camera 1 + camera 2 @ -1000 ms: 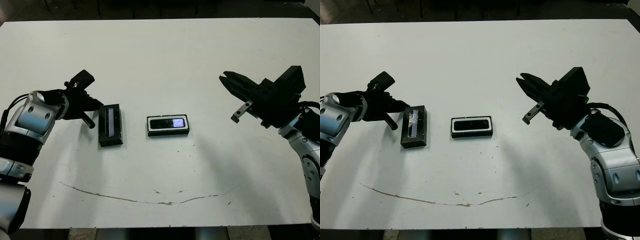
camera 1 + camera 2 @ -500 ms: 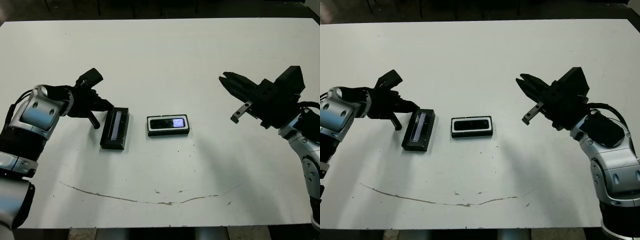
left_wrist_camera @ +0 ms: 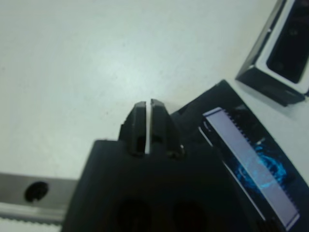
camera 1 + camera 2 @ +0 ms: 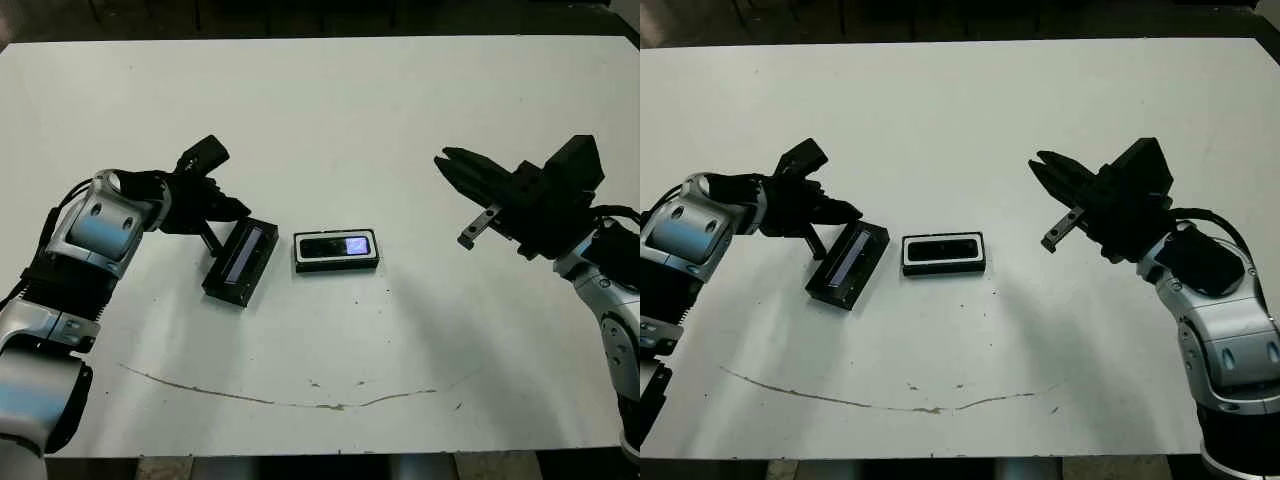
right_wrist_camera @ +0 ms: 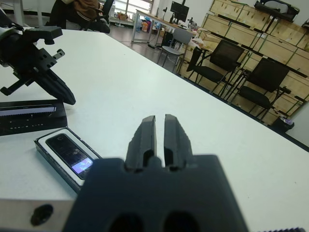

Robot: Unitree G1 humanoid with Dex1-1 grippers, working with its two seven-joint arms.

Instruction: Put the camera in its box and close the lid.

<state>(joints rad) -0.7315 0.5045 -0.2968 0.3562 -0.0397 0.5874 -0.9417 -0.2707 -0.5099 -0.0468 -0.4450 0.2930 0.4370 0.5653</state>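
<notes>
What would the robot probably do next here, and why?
Probably stop nudging the lid toward the box and open the shut left gripper. The camera already lies in the box, but the lid sits beside it, skewed and uncovered.

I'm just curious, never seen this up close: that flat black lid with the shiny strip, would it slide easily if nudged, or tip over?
The lid lies flat and low on the smooth white table, so it would probably slide or swivel rather than tip. It looks thin and rigid, likely light for its size. The clear window strip may be slick, and its low edges could be awkward for the left gripper to pinch.
</notes>
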